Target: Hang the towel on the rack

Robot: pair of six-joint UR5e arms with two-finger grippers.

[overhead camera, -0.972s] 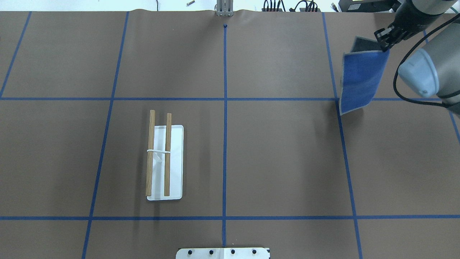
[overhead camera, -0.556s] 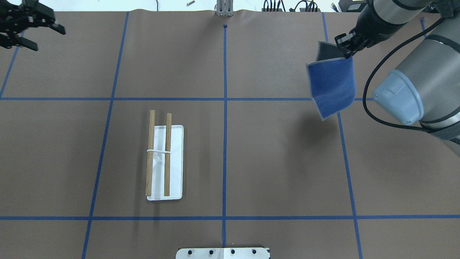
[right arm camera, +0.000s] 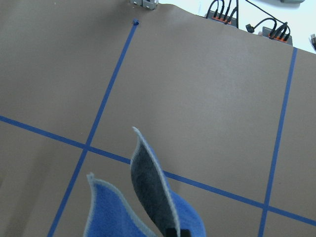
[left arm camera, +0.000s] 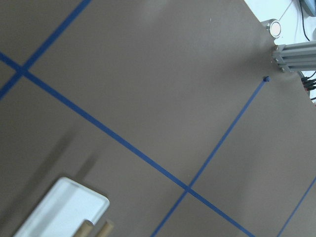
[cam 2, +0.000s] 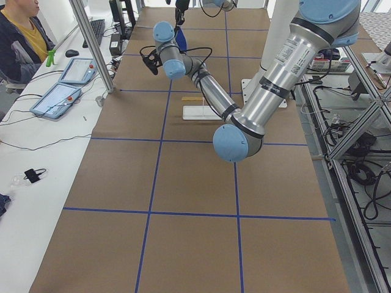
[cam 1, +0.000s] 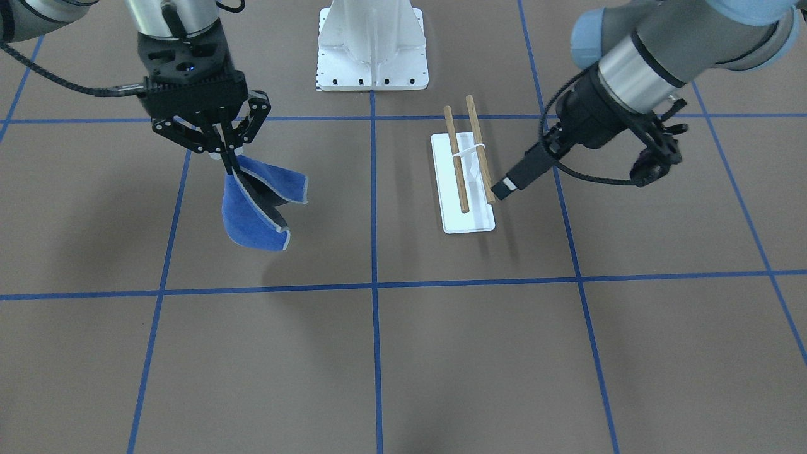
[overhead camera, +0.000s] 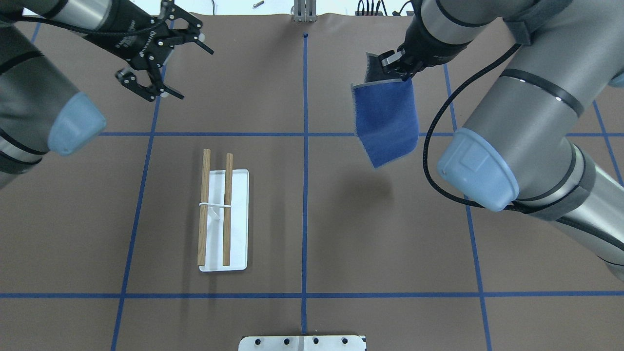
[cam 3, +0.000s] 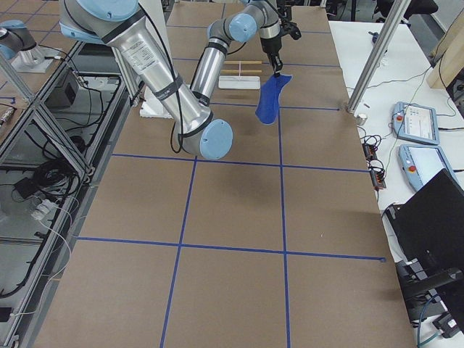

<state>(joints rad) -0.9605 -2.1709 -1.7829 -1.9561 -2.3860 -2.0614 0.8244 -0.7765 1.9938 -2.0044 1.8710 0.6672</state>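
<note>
Towel (overhead camera: 387, 122) is clamped, hanging, by right gripper (overhead camera: 399, 72) at upper centre-right; left gripper (overhead camera: 195, 73) is held spread wide at upper left.

Right gripper (overhead camera: 397, 73), clamped on towel (overhead camera: 387, 122): now farther from the right edge, nearing the middle of the far edge. Towel: carried along, hanging clear of the table. Left gripper (overhead camera: 197, 75), fingers spread: farther in from the far-left corner.
</note>
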